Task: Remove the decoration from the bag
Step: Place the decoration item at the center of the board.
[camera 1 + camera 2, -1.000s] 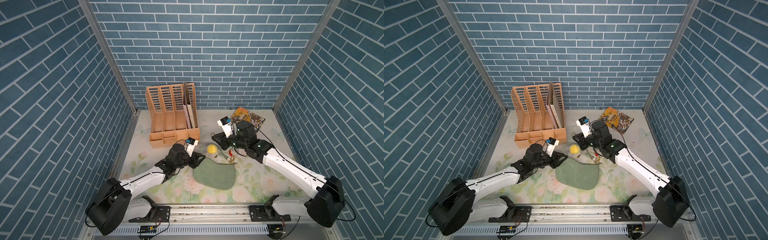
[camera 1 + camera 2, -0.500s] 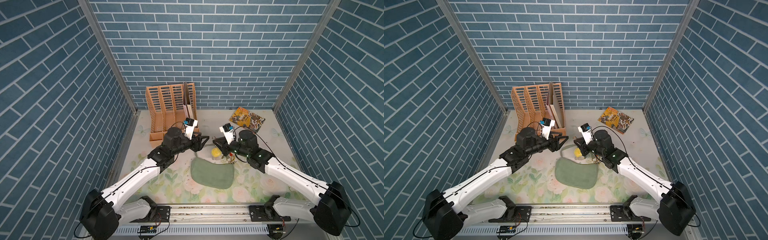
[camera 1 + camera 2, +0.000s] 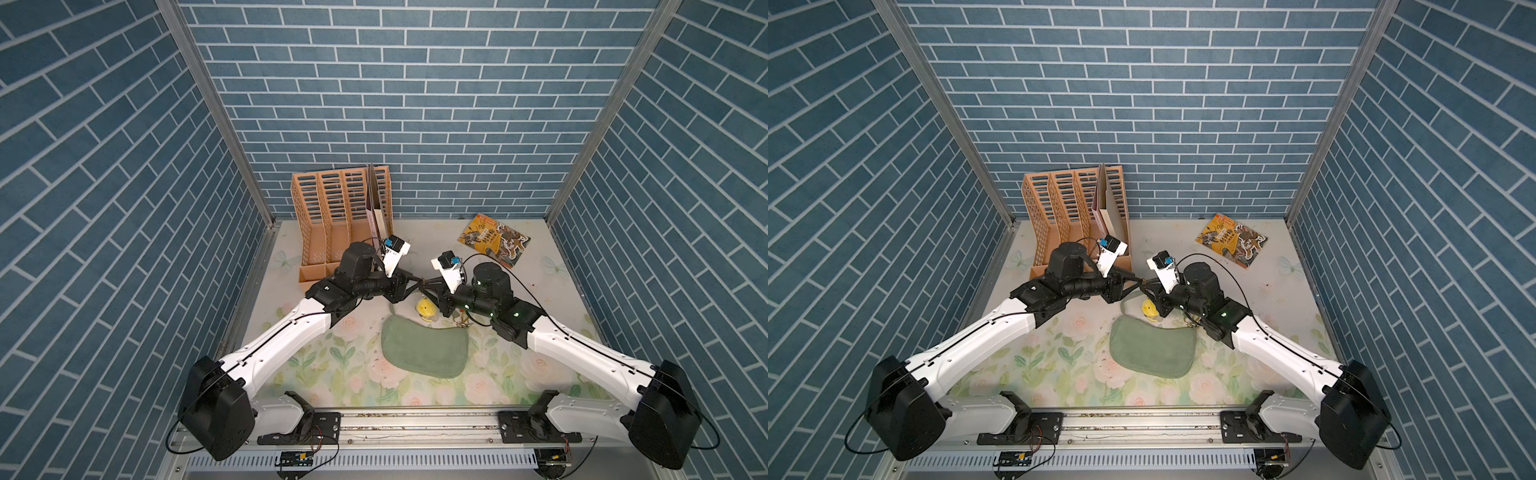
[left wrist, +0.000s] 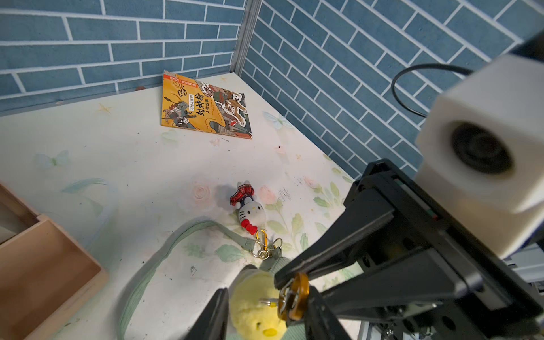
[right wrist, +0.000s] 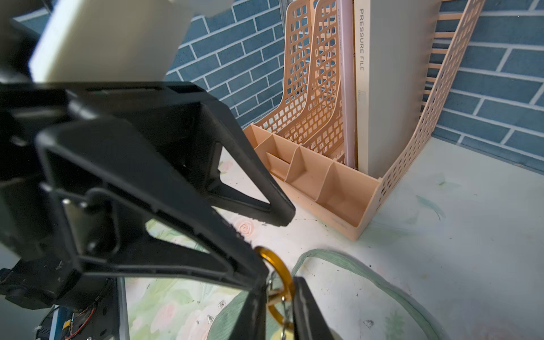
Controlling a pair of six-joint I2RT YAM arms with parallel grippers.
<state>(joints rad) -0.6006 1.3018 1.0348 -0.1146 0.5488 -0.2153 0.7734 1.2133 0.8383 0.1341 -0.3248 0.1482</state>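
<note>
Unclipping looked in hand: the left gripper (image 3: 419, 282), fingers apart above the yellow chick plush (image 3: 425, 307), faced the right gripper (image 3: 427, 282), clamped on its amber ring (image 5: 278, 266) — next, probably working that ring free. The sage-green bag (image 3: 424, 349) lay flat on the floral tabletop (image 3: 332, 353) — orange file rack (image 3: 332, 224) back-left, picture book (image 3: 492, 239) back-right, blue-brick walls around.

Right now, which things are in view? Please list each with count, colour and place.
bag: 1, green, front centre
strap: 1, green, looped behind bag
plush: 1, yellow, behind bag
ring: 1, amber, held above plush
kitty charm: 1, white-red, at strap end
rack: 1, orange, back left
files: 2, beige and pink, rack's end slot
book: 1, orange, back right
mat: 1, floral, tabletop
left gripper: 1, black, open beside ring
right gripper: 1, black, shut on ring
</note>
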